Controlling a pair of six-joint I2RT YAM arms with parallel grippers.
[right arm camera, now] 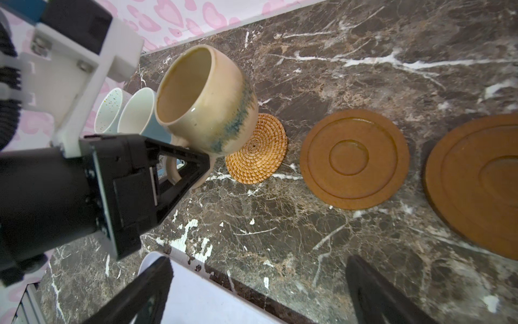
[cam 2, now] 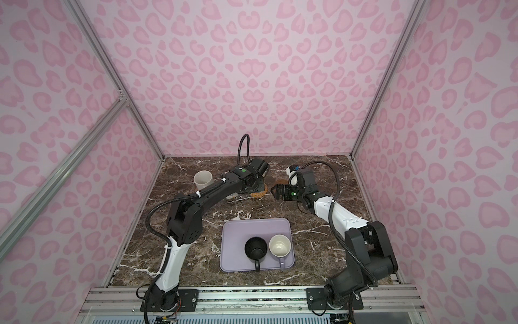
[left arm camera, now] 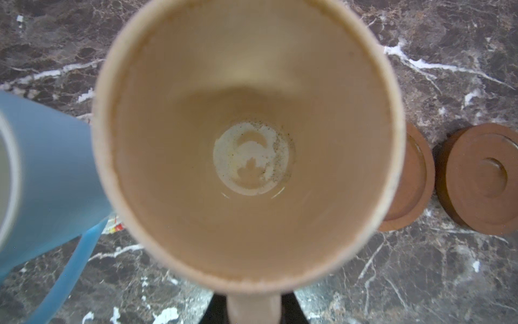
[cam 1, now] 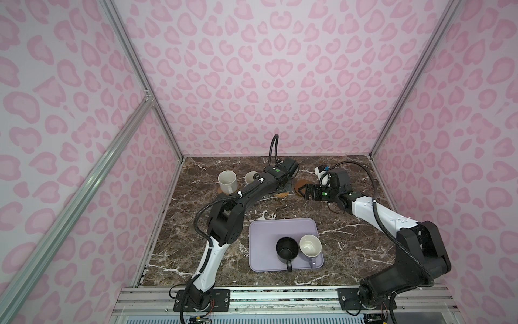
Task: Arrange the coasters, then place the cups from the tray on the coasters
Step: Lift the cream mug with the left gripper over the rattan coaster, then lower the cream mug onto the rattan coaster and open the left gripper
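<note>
**Cream mug poised at the rattan coaster**

In both top views the left arm hides its own claw and load. I can only make out a sliver of the rattan coaster (cam 1: 281, 194) under the wrist. The right claw (cam 1: 301, 192) sits just right of that coaster. Well toward the arm bases from it lies the tray (cam 1: 266, 232), with the black mug (cam 1: 286, 248) and lavender mug (cam 1: 310, 246) waiting.

The left wrist view stares straight down into the cream mug (left arm camera: 249, 146), which blots out the coaster. The blue mug (left arm camera: 56, 157) crowds one side and the wooden discs (left arm camera: 482, 179) lie on the other.

Both wrist views show the grip. The left claw (right arm camera: 182, 171) is clamped on the mug's handle. The mug is tilted, with its base over the coaster's edge rather than its middle, and I can't tell whether they touch. The right claw's fingers (right arm camera: 157, 280) stand wide apart, holding nothing.

To my eye the mug wants levelling, a nudge toward the coaster's centre and away from the blue mug, then a gentle lowering before release.
</note>
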